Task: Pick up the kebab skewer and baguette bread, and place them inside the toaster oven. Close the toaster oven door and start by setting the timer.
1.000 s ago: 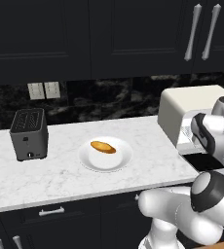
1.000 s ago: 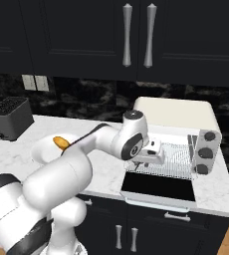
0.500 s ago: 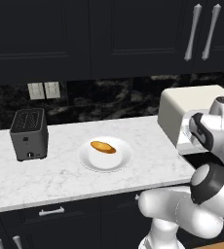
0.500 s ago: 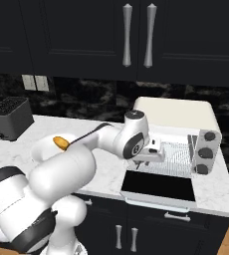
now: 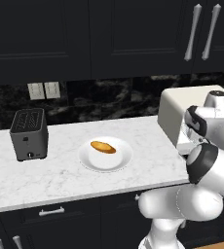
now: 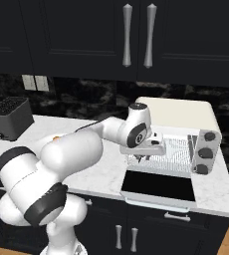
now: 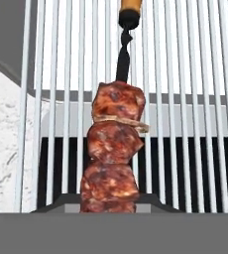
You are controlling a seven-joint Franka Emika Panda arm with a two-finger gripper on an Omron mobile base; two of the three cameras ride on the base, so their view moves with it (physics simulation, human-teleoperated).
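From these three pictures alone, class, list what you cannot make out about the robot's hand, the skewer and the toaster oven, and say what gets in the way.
- The hand: in the right base view its fingertips are too small to see.
- The skewer: in the hand view its lower end is cut off at the bottom, so the grip on it is hidden.
- The toaster oven: in the left base view the arm covers its opening.
- The oven's dials: markings too small to read.

The white arm rises from its base, bends at a dark elbow joint and reaches forward and right, wrist turned level. Its claw (image 6: pixel 145 153) points downward with the 2 fingers closed together, gripping between them.
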